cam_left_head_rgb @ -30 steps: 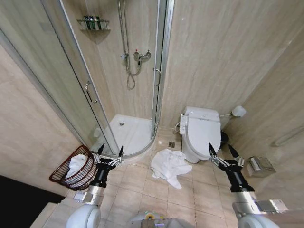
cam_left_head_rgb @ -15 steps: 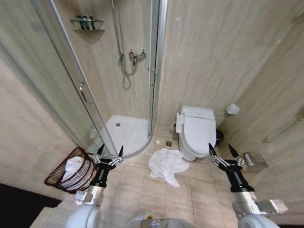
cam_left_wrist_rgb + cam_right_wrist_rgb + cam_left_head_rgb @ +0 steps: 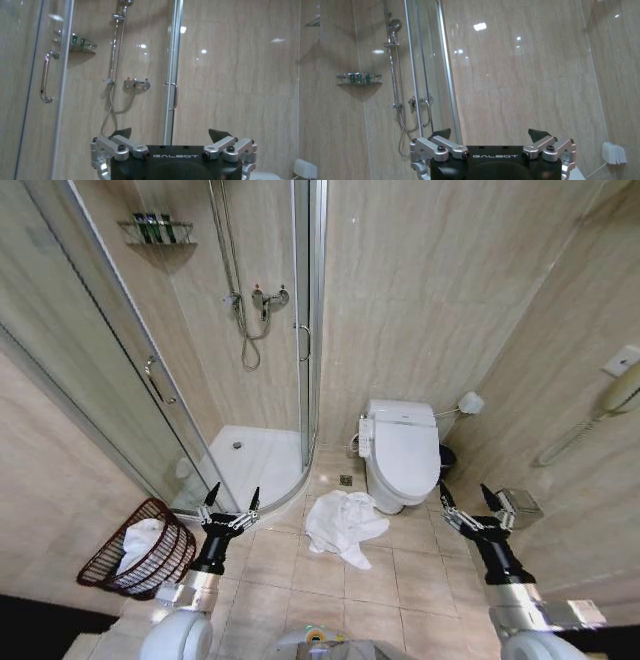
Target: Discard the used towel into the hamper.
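The towel [image 3: 343,524] lies on open floor [image 3: 300,580], right of the hamper [image 3: 137,546]. Both grippers, left [image 3: 231,496] and right [image 3: 463,494], are wide open, holding nothing.

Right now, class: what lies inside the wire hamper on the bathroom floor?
A white cloth sits crumpled inside the hamper, showing above the rim and through the open weave. Whatever lies beneath that cloth at the base is covered and cannot be seen.

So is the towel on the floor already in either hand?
No: the towel lies on the tiles, apart from both open hands, left and right.
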